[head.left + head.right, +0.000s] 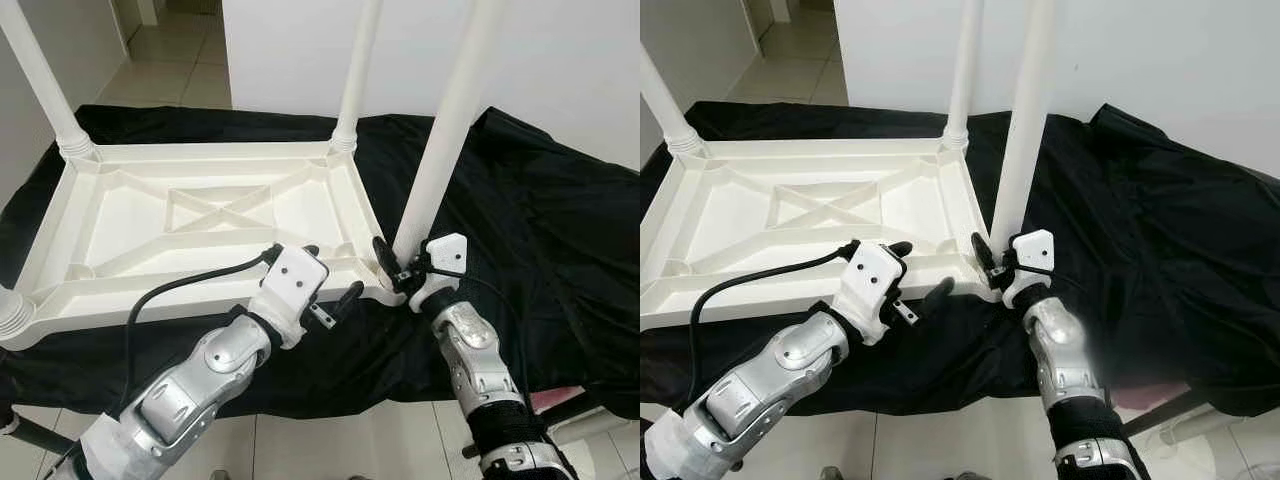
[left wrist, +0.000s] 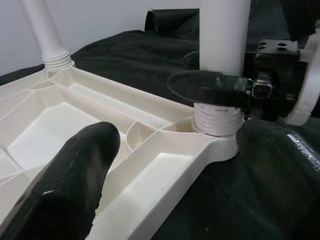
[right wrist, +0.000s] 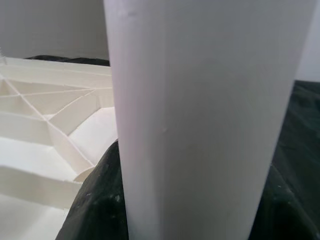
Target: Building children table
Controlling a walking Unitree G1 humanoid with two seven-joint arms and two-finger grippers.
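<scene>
White plastic leg (image 1: 440,150) is pinched by right gripper (image 1: 400,268) at tabletop (image 1: 200,215) corner socket; left gripper (image 1: 325,295) spread beside; next, likely twisting it home

Nothing to read here — no lettering, label, brand or number comes through on any surface in these views — all plain.

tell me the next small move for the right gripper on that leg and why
Probably keep the right gripper shut on the leg and twist it further into the corner socket: threads still show above the socket, so it looks not fully seated. The left gripper sits open by the tabletop rim.
</scene>
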